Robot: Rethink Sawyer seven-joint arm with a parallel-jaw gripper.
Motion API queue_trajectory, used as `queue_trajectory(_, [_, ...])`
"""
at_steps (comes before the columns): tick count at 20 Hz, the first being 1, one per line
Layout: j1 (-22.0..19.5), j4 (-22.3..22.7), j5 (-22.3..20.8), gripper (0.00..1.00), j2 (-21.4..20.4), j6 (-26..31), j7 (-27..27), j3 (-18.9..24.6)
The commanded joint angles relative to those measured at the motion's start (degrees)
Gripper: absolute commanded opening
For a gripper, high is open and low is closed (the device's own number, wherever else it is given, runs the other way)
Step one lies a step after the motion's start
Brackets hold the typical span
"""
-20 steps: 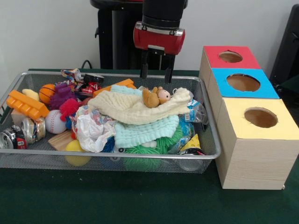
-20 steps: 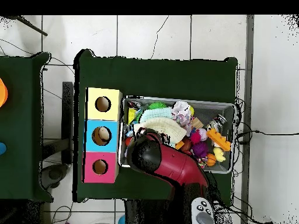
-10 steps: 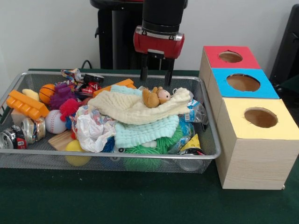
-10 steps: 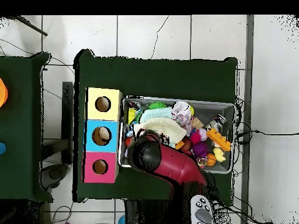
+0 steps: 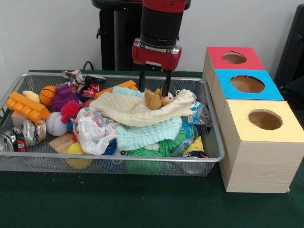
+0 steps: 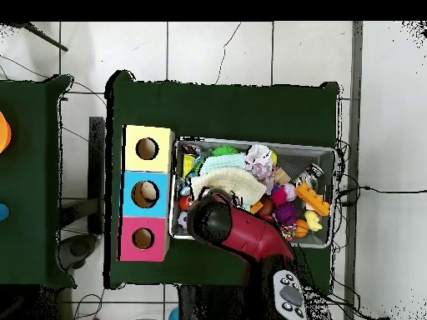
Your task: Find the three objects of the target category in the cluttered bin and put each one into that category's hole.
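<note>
Cream cloth (image 5: pixel 137 108) is lying under the small brown stuffed toy (image 5: pixel 156 99) near the basket's (image 5: pixel 95 164) back rim, and the gripper (image 5: pixel 154 88), fingers spread and straddling it, is risking pinching the cloth along with the toy.

1 wire bin (image 5: pixel 211 154); 3 hole boxes: red (image 5: pixel 247 61), blue (image 5: pixel 269 90), yellow (image 5: pixel 289 129); 2 cloths; 2 drink cans; 1 baseball (image 5: pixel 54 123).
</note>
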Motion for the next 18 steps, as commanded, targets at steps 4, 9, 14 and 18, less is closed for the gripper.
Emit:
queue_trajectory(4, [-2.24,0.18,-0.6,1.0,4.19,-5.22,10.73,4.69])
queue_trajectory(9, [-2.36,0.14,-0.43,1.0,3.85,-4.46,10.48,4.73])
queue_trajectory(14, [-2.13,-0.05,-0.12,1.0,3.76,-3.73,10.55,4.52])
queue_trajectory(18, [-1.79,0.07,0.76,1.0,3.29,-3.12,11.31,5.01])
